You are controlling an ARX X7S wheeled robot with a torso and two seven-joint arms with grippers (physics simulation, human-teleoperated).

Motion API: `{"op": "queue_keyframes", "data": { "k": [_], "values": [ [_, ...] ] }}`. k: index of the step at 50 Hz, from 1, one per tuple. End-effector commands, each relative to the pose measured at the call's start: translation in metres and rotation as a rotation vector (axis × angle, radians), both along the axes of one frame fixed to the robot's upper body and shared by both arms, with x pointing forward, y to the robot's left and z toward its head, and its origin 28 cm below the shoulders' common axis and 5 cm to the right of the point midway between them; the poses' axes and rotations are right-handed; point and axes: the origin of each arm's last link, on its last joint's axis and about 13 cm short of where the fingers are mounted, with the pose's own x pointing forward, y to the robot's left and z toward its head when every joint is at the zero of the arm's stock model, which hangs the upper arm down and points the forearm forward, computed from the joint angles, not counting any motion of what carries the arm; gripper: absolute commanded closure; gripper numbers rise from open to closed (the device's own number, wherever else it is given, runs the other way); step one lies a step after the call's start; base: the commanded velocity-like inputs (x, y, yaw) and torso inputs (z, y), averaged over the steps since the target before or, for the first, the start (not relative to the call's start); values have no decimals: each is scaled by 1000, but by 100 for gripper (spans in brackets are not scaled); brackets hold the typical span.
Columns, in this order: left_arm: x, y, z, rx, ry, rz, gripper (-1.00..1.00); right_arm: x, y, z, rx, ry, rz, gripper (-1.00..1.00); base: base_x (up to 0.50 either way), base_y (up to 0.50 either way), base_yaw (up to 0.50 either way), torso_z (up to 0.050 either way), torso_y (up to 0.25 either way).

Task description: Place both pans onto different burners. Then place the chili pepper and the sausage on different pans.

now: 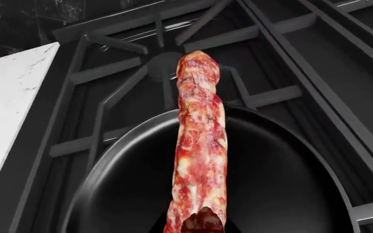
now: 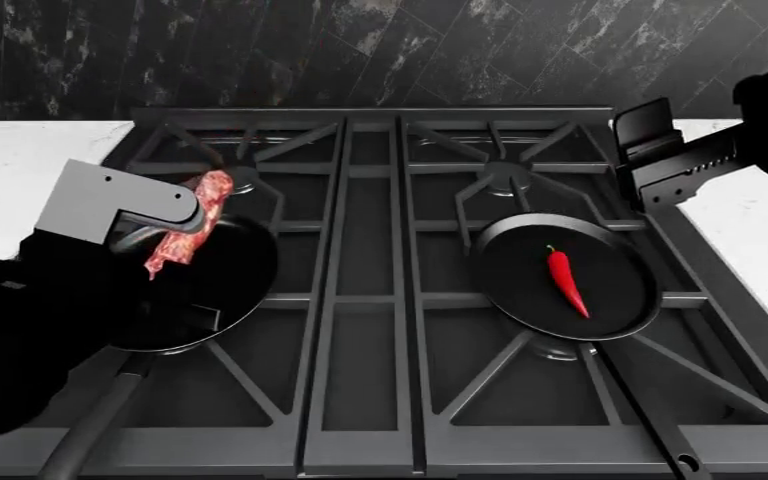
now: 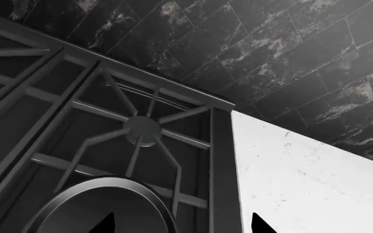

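Observation:
My left gripper [image 1: 203, 226] is shut on the near end of the mottled pinkish-red sausage [image 1: 201, 141], which it holds over the left black pan [image 1: 290, 179]. In the head view the sausage [image 2: 205, 198] slants up from that gripper [image 2: 161, 258] above the left pan [image 2: 231, 290], whose long handle points toward me. The right pan [image 2: 511, 270] rests on the front right grate with the red chili pepper [image 2: 566, 280] lying in it. My right gripper [image 2: 651, 150] hovers open and empty behind that pan; the right wrist view shows its fingertips spread on either side of the pan's rim [image 3: 89, 194].
The dark stove's back burners [image 2: 504, 178] [image 3: 141, 128] [image 1: 163, 63] sit bare under black grates. White marble counter flanks the stove on the left [image 2: 11, 170] and on the right [image 2: 758, 240]. A dark tiled wall [image 2: 384, 50] rises behind.

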Motion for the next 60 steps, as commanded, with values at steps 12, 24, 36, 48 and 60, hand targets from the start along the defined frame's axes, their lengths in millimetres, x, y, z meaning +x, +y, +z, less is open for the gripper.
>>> {"op": "queue_keyframes", "data": {
  "k": [12,24,36,48,60],
  "values": [
    [4,-1,-10,-13,10,7,100,-1,-1,-2,-2,4,-2,-100,0,0,0,0,0],
    [5,0,-14,-15,23,13,100,1,0,-1,-4,5,0,-100,0,0,0,0,0],
    [6,-1,-17,-17,28,12,100,2,-1,-1,-4,6,0,-100,0,0,0,0,1],
    [5,-1,-20,-17,38,7,100,1,-1,-2,-5,6,0,-100,1,0,0,0,0],
    [4,0,-18,-17,47,4,-100,1,-1,-2,-6,8,3,-100,0,0,0,0,0]
  ]
}}
